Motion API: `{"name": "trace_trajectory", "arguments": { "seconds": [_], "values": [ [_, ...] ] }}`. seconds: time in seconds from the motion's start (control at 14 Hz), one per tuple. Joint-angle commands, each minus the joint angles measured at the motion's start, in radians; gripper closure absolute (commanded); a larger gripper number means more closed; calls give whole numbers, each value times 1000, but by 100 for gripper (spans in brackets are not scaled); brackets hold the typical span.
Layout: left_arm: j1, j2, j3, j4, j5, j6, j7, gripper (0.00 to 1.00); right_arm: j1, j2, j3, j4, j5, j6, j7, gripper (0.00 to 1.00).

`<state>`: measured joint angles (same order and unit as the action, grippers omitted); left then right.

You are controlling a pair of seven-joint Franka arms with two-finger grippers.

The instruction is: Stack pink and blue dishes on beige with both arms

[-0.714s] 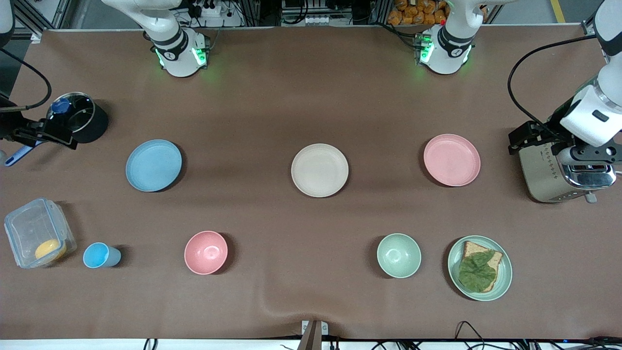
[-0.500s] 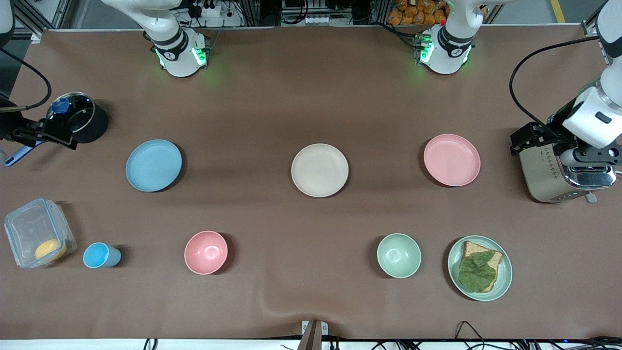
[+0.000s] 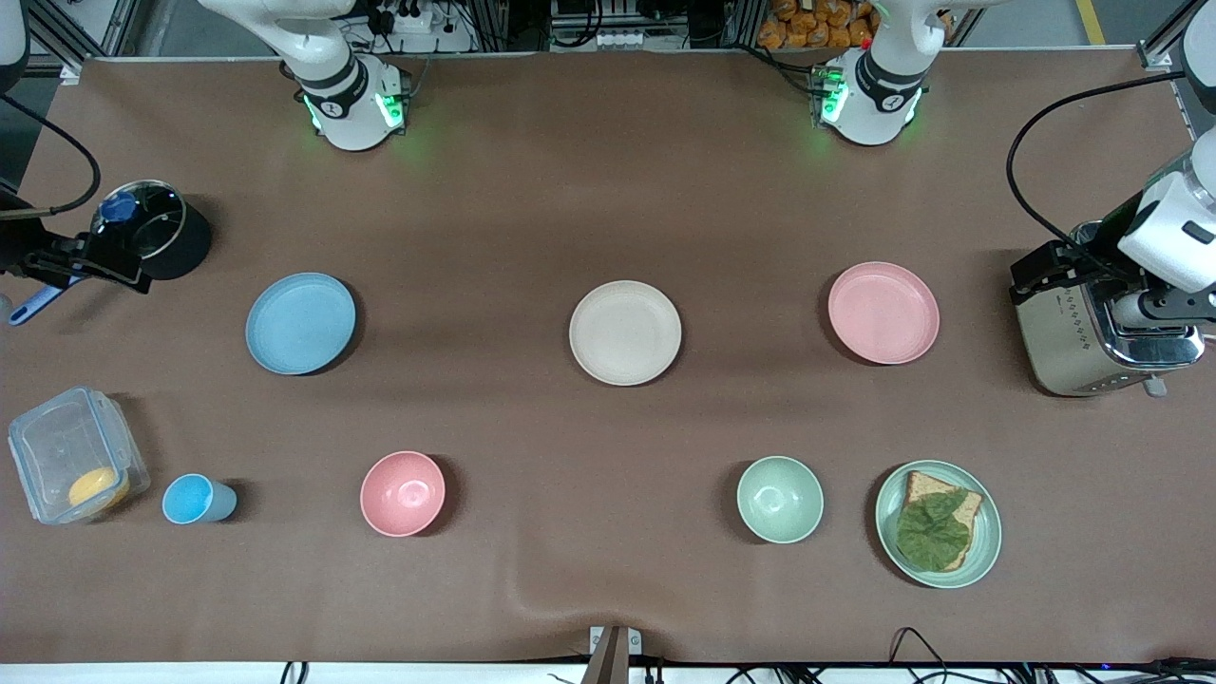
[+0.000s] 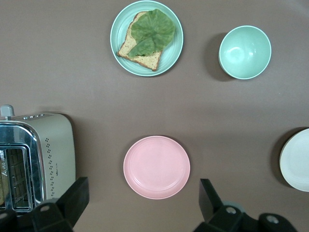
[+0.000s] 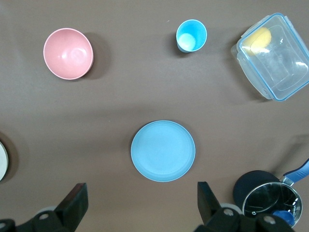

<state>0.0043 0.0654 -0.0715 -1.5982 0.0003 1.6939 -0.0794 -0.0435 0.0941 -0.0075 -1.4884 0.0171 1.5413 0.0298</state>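
The beige plate (image 3: 625, 332) lies mid-table. The pale pink plate (image 3: 883, 313) lies beside it toward the left arm's end, and the light blue plate (image 3: 300, 323) toward the right arm's end. All three lie apart with nothing on them. My left gripper (image 3: 1045, 269) hangs high by the toaster, open and holding nothing. In the left wrist view the pink plate (image 4: 156, 167) shows just ahead of the left gripper (image 4: 143, 193). My right gripper (image 3: 95, 261) hangs high by the black pot, open and holding nothing. The blue plate (image 5: 163, 151) lies below the right gripper (image 5: 141, 193).
A toaster (image 3: 1092, 332) stands at the left arm's end and a black pot (image 3: 157, 233) at the right arm's end. Nearer the front camera are a clear container (image 3: 71, 456), a blue cup (image 3: 195, 500), a pink bowl (image 3: 402, 493), a green bowl (image 3: 779, 499) and a green plate with toast (image 3: 983, 546).
The left arm's hand has drifted a little toward its own end of the table, over the toaster. The right arm and all the plates have stayed put.
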Motion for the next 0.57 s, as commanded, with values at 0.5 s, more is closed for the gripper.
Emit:
{"name": "trace_trajectory", "arguments": {
  "seconds": [0.5],
  "values": [
    [0, 8, -2, 23, 0, -19, 10, 0, -7, 18, 1, 2, 4, 5, -1, 0]
  ]
}}
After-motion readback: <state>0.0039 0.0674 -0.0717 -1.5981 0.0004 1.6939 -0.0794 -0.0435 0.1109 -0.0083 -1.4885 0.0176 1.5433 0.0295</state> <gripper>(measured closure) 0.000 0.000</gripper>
